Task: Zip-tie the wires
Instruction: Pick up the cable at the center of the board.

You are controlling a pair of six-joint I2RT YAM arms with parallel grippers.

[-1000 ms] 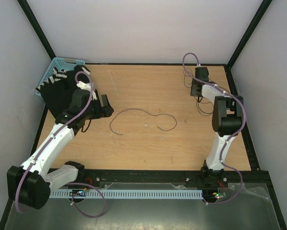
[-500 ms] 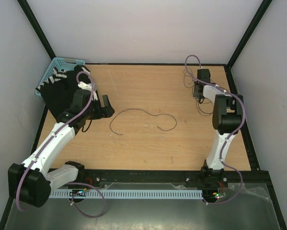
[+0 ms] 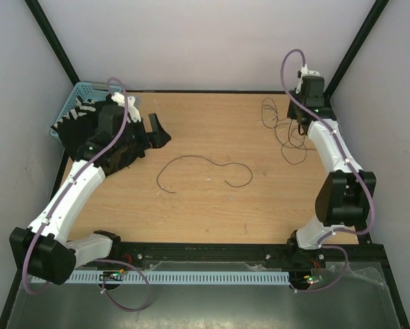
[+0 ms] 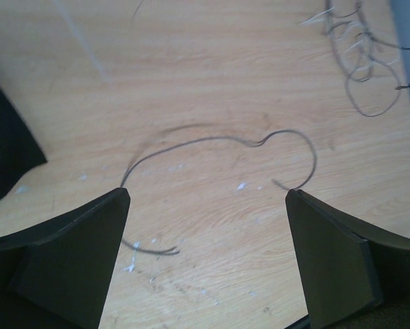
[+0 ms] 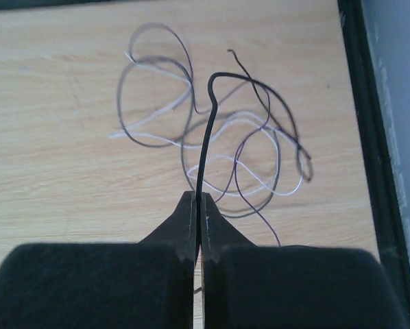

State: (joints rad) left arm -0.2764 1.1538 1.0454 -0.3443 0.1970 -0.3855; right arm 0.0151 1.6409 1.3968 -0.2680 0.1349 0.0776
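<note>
Since the earlier frame the right arm has been swung up toward the far right corner. The right pincer (image 5: 198,205) is clamped on one black strand (image 5: 203,147) of the wires (image 5: 260,171), whose tangle lies beneath on the counter (image 5: 54,103). The left pincer (image 4: 208,195) is held wide open and empty above a lone wire (image 4: 219,140). The strand is best drawn slowly so that it is not slipped. The zip tie (image 4: 81,41) lies untouched beyond.

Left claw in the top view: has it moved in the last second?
Yes. The left claw has shifted toward the far side, away from the curled wire mid-table, which has not moved.
</note>
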